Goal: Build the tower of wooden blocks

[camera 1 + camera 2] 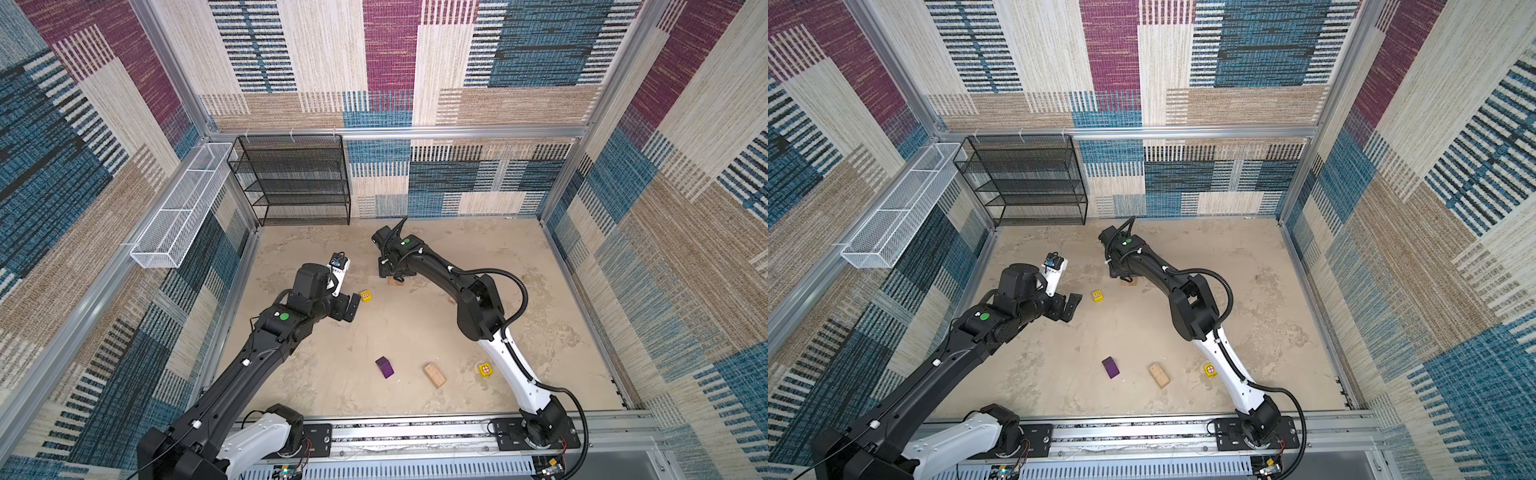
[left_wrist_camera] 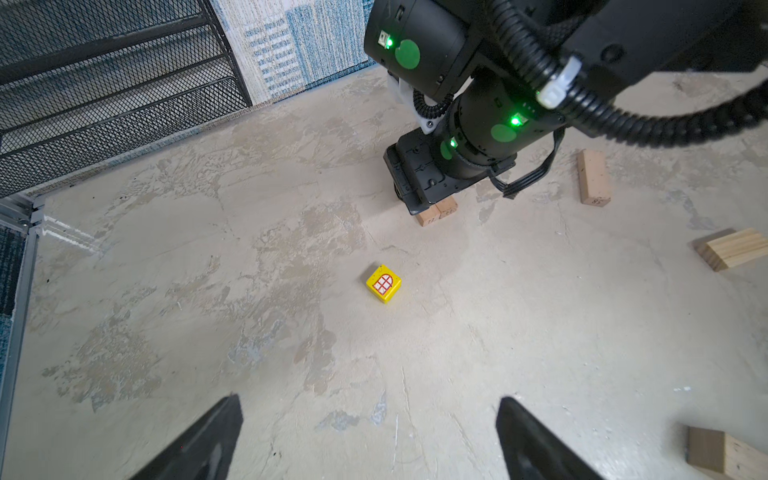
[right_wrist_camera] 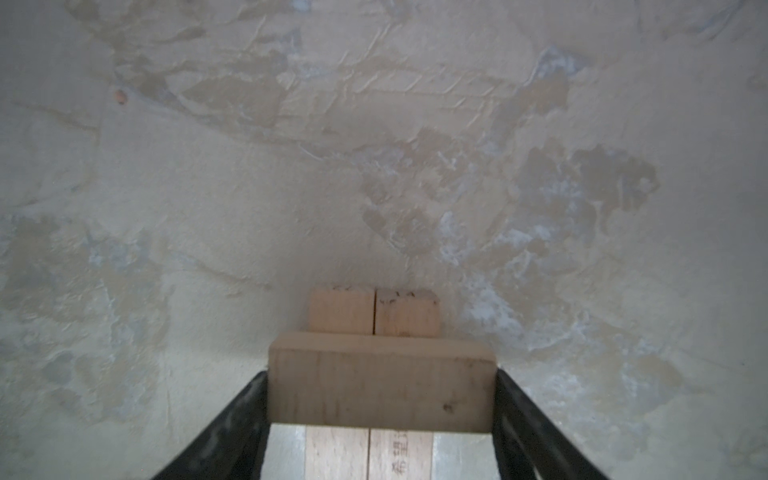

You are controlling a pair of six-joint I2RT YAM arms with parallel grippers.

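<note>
Your right gripper [image 3: 382,376] has a finger against each end of a tan brick [image 3: 380,395], set crosswise over a pair of bricks [image 3: 374,313] lying side by side, touching, on the mottled table [image 3: 208,166]; contact between layers cannot be confirmed.

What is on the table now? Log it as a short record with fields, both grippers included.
left gripper: open, empty, pointed toward the window-print yellow cube
right gripper: shut on a tan brick, held crosswise over the tower base
tower base: two tan bricks side by side
loose on the table: purple block, second yellow cube, flat brick
tower progress: second layer not yet released
</note>
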